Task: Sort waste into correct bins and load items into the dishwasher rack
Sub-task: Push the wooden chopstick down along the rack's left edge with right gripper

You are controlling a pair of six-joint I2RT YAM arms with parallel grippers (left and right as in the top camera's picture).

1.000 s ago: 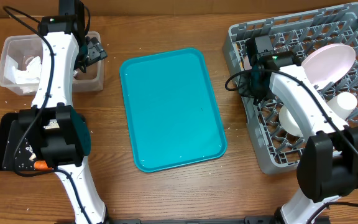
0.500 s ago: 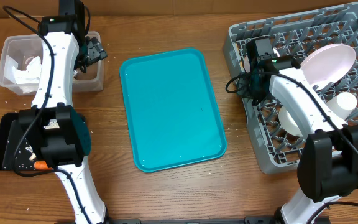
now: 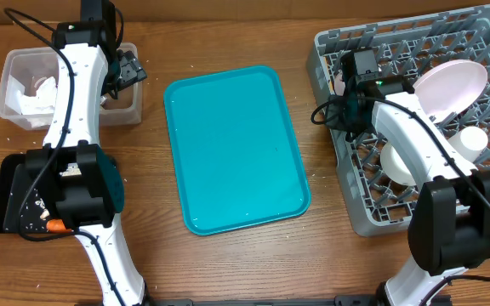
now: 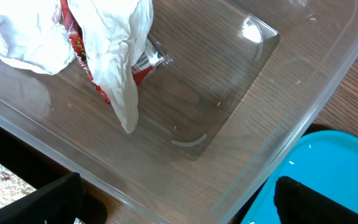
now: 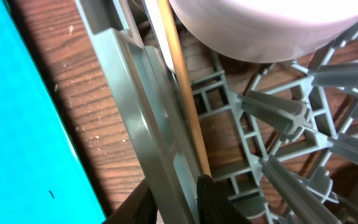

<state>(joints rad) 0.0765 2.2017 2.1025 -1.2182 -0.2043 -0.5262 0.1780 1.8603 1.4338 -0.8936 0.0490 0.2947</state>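
The left hand point(image 4: 182, 202) hangs wide open over the clear tub point(image 4: 229, 93) (napkins point(image 4: 117, 37) and red wrapper point(image 4: 74, 34) inside), while the right hand point(image 5: 176, 199) sits narrow at the wall of the grey rack point(image 5: 135, 124), its grip impossible to tell.

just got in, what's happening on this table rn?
Cleanup looks mostly done. The left pincer hangs open over the clear tub, which holds crumpled napkins and a red wrapper. The right pincer is down at the dishwasher rack, at its left wall, fingers narrow beside a thin tan stick; whether it grips anything can't be told. A plate, a bowl and a cup sit in the rack. The black tray holds crumbs and a carrot.
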